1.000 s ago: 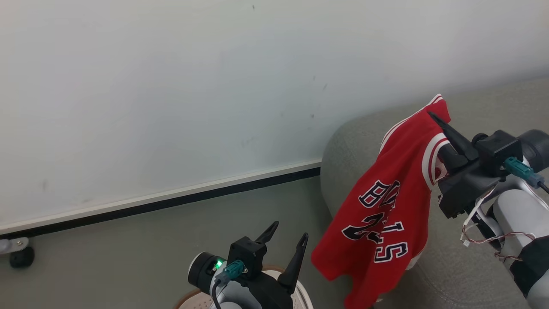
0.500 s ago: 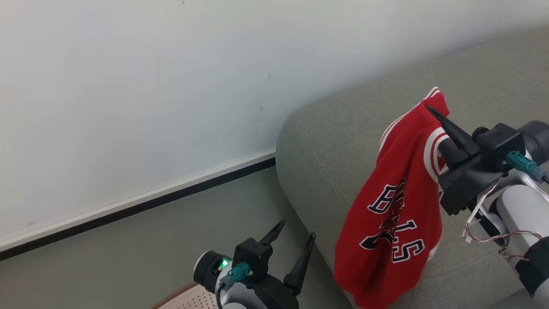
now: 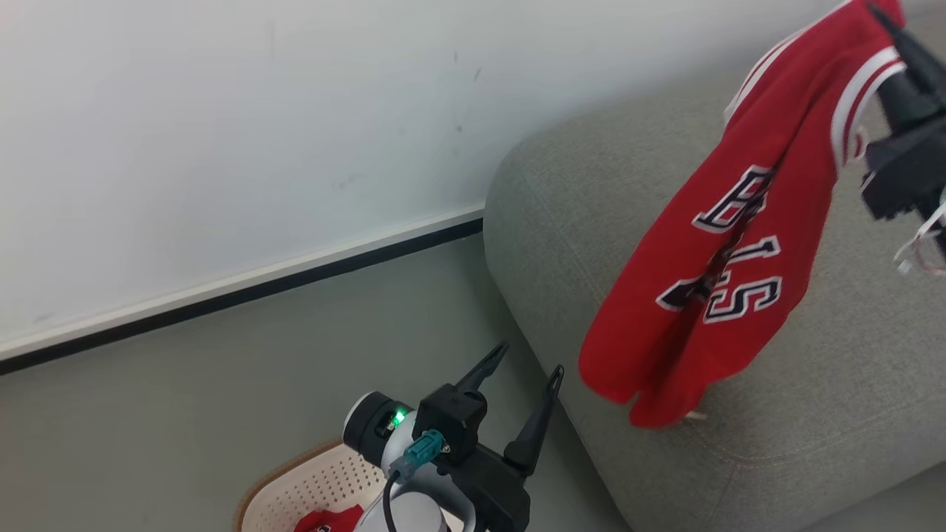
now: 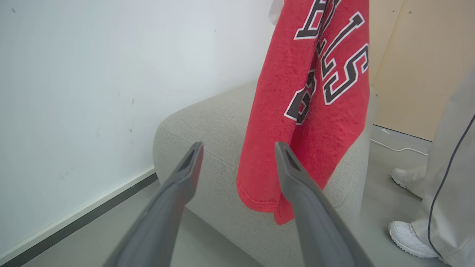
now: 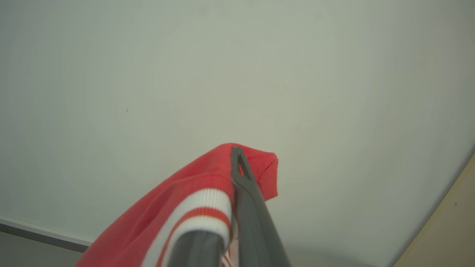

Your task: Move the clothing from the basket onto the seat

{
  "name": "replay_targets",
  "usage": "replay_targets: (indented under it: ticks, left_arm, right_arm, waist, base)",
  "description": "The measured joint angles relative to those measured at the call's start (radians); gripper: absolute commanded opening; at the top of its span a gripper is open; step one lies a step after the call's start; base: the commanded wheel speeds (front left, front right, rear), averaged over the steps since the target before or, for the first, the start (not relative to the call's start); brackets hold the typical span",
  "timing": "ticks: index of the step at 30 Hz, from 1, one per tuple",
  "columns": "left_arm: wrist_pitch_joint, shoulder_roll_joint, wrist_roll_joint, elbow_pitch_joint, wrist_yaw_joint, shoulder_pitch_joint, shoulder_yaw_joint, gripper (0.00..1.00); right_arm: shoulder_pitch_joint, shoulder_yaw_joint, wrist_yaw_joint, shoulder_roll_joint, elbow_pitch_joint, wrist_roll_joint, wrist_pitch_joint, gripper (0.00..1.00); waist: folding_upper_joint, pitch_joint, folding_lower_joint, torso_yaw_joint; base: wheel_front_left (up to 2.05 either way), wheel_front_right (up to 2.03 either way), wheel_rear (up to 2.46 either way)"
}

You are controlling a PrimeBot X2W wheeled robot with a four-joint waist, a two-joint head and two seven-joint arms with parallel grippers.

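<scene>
A red jersey (image 3: 709, 281) with black-and-white lettering hangs from my right gripper (image 3: 883, 18), which is shut on its white-striped trim at the top right. The right wrist view shows the fingers (image 5: 245, 185) pinched on the jersey's trim (image 5: 207, 204). The jersey dangles over the grey seat (image 3: 591, 222), its hem close to the cushion. My left gripper (image 3: 531, 358) stands open and holds nothing, low beside the seat's corner and over the basket (image 3: 273, 473). A second red garment (image 3: 329, 521) lies in the basket. The left wrist view looks past the open fingers (image 4: 185, 174) at the jersey (image 4: 315, 111) and the seat (image 4: 207, 122).
A white wall with a black baseboard (image 3: 259, 284) runs behind the grey floor. A person's leg in light trousers (image 4: 449, 167) and white shoes (image 4: 408, 233) stand right of the seat. A beige panel (image 4: 415, 66) and a white cable (image 4: 393, 148) lie beyond.
The head camera has shifted, bringing more of the basket into sight. My right gripper has carried the jersey higher and further over the seat. The left gripper has stayed open.
</scene>
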Motion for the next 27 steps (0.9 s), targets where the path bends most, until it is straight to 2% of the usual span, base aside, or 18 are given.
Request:
replay_targets:
  ticks: [12,17,21,27]
  left_arm:
    - [-0.004,0.051,0.06,-0.1,0.002,-0.052,0.024,1.0]
    - [-0.005,0.076,0.087,-0.147,0.002,-0.072,0.02,1.0]
    - [-0.005,0.095,0.112,-0.178,0.009,-0.094,0.029,1.0]
    - [-0.001,0.135,0.133,-0.219,0.009,-0.118,0.05,1.0]
  right_arm:
    - [-0.344,-0.112,0.0,-0.078,0.12,-0.001,0.079,0.0]
    - [-0.486,-0.148,-0.013,-0.121,0.151,-0.017,0.114,0.0]
    - [-0.559,-0.17,-0.029,-0.147,0.156,-0.02,0.123,0.0]
    - [-0.606,-0.196,-0.036,-0.152,0.201,-0.014,0.121,0.0]
  waist:
    - [0.0,0.129,0.0001,0.101]
    - [0.0,0.209,0.0002,0.143]
    - [0.0001,0.265,0.0,0.162]
    - [0.0001,0.35,0.0001,0.171]
  base:
    - [0.0,0.0,0.0]
    - [0.0,0.0,0.0]
    - [0.0,0.0,0.0]
    - [0.0,0.0,0.0]
